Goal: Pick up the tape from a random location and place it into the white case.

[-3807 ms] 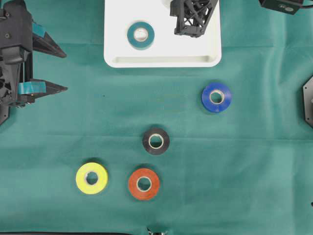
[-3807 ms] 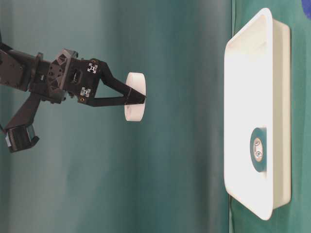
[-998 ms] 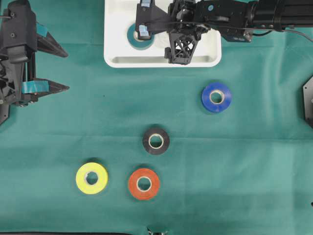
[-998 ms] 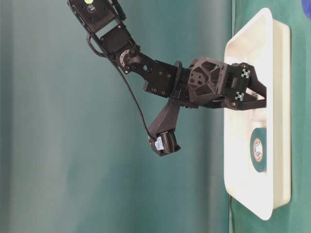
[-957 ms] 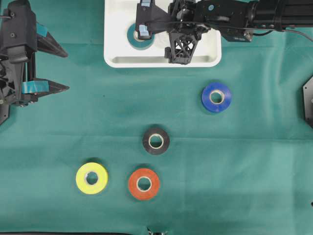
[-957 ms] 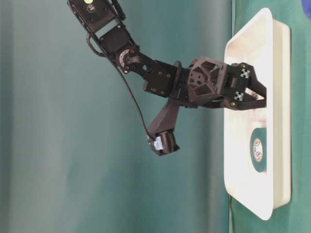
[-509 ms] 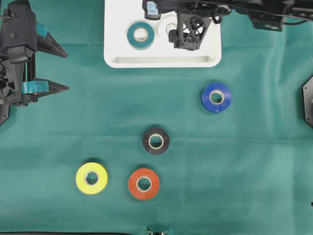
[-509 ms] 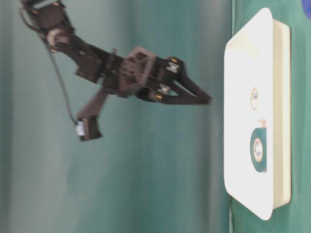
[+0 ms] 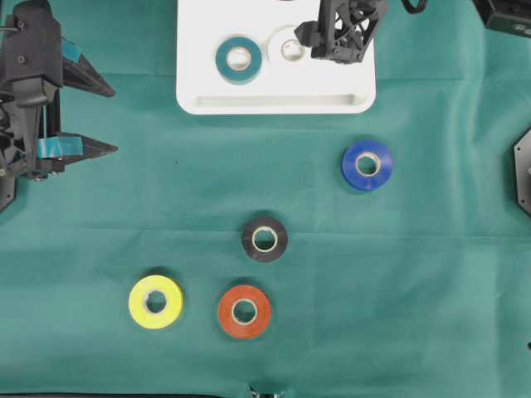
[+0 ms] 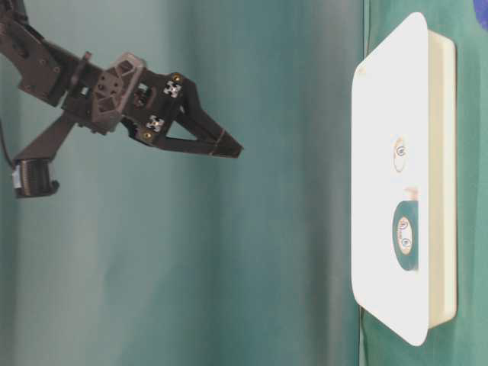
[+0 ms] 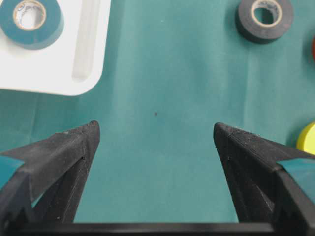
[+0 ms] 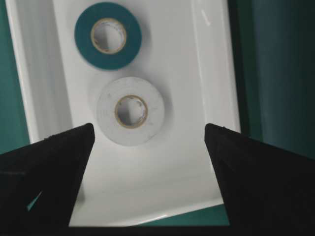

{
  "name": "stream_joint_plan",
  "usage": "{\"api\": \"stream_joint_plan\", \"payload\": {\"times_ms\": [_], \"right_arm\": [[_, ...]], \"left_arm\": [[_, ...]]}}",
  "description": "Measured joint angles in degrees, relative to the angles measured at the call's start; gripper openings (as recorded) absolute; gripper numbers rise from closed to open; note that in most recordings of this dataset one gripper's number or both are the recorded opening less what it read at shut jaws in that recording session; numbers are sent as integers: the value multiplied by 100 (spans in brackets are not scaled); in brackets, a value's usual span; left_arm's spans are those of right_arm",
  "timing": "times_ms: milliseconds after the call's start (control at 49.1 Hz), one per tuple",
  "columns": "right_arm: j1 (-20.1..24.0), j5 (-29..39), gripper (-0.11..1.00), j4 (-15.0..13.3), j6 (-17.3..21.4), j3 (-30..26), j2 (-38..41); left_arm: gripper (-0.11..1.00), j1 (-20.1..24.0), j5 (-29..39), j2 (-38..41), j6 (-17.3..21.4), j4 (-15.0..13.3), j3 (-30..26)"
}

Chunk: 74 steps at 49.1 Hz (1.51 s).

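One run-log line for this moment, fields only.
white tape roll: in white case | right gripper: open, empty, above case | left gripper: open, idle

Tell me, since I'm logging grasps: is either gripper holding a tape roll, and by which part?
Nothing is held. The right gripper is open above the white tape roll lying in the white case; the left gripper is open and empty.

Bare cloth (image 9: 398,274) right of the black roll (image 9: 265,239) leaves open passage toward the white case (image 9: 274,104).

Two tape rolls (image 9: 238,58) (image 9: 290,48) lay side by side inside the white case (image 9: 274,103) at the far table edge. Four more rolls (image 9: 367,164) (image 9: 265,239) (image 9: 156,301) (image 9: 244,311) sat on the cloth (image 9: 415,274) nearer the front, well apart from the case.
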Motion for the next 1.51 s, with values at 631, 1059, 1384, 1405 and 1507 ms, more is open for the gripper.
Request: {"api": "stream_joint_plan", "payload": {"times_ms": [631, 1059, 1384, 1405, 1507], "right_arm": [[-18, 9, 90, -26, 9, 0, 0], [563, 62, 90, -26, 105, 0, 0], [1573, 70, 90, -18, 598, 26, 0], [1635, 79, 90, -18, 633, 18, 0], [1960, 62, 89, -26, 826, 26, 0]], "left_arm": [[100, 0, 0, 0, 0, 0, 0], [100, 18, 0, 0, -9, 0, 0], [100, 26, 0, 0, 0, 0, 0], [100, 26, 0, 0, -9, 0, 0], [100, 26, 0, 0, 0, 0, 0]]}}
